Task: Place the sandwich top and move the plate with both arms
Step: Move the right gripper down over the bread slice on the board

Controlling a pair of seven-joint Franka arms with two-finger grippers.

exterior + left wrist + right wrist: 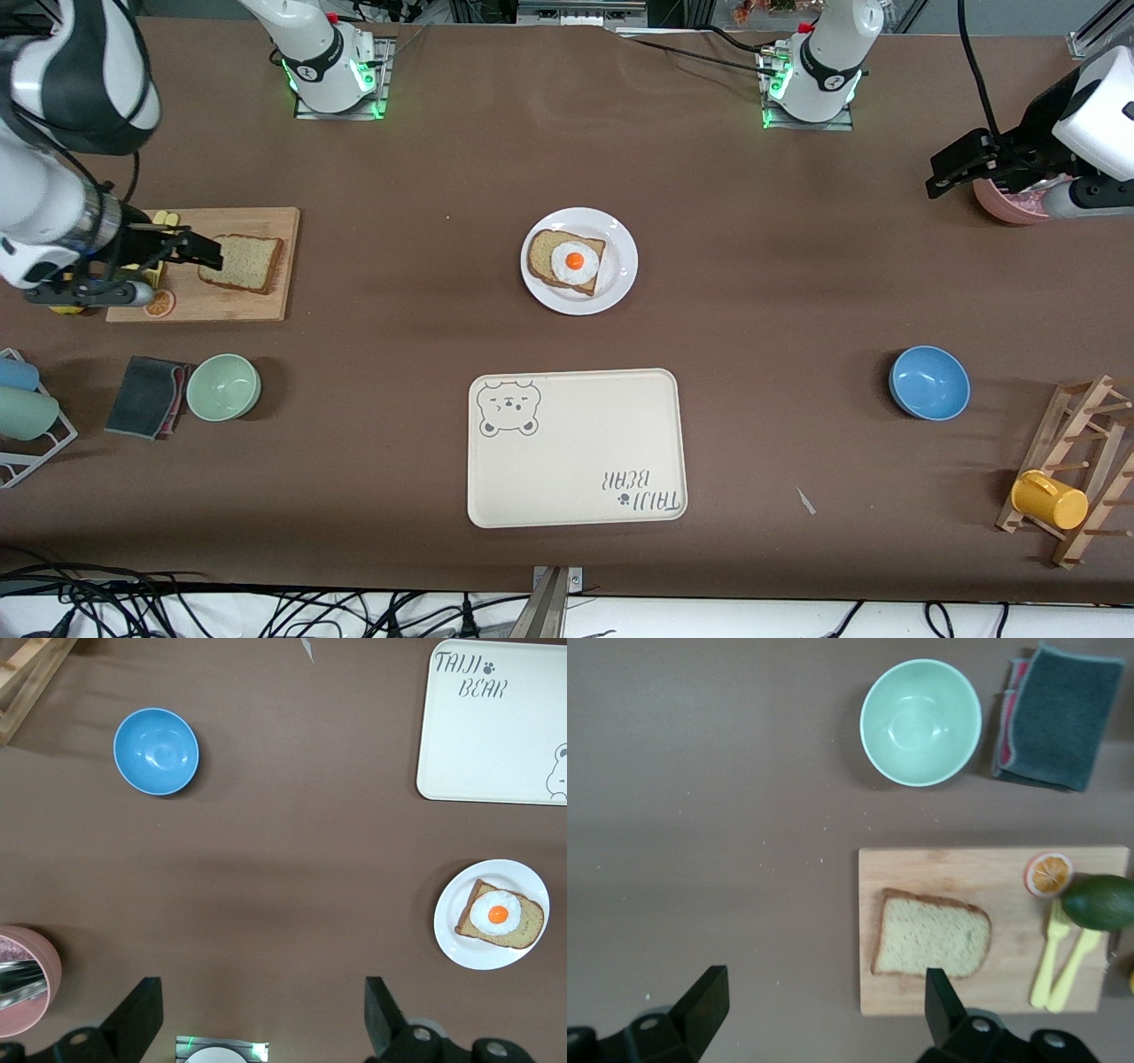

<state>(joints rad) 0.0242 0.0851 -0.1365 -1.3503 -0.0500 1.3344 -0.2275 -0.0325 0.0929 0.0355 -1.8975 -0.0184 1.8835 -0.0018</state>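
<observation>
**While top slice sits on board, right arm lines up the pick**

Since the sandwich top (241,263) lies flat on the wooden board (266,306) at the right arm's end of the worktop (797,283), the right gripper (205,252) has the job. It is high over the board's edge, fingers (700,1008) spread, nothing held.

My call for a clean grasp: come in on the crust edges, not the soft speckled crumb, since that probably compresses. The slice is thin and squarish with one domed side, so pinch across the straight sides. Keep clear of the citrus slice (159,303) on the board.

Mid-worktop: round white plate (623,266), shallow glossy rim, carrying the lower slice (540,257) with a fried egg (575,260) on top. The yolk bulges, so lower the top flat or it may tilt and slide.

Nearer the camera is the cream bear tray (576,461), smooth with rounded corners.

The left gripper (950,174) waits over the left arm's end beside a pink bowl (1001,208), fingers (133,1014) spread, empty.
</observation>
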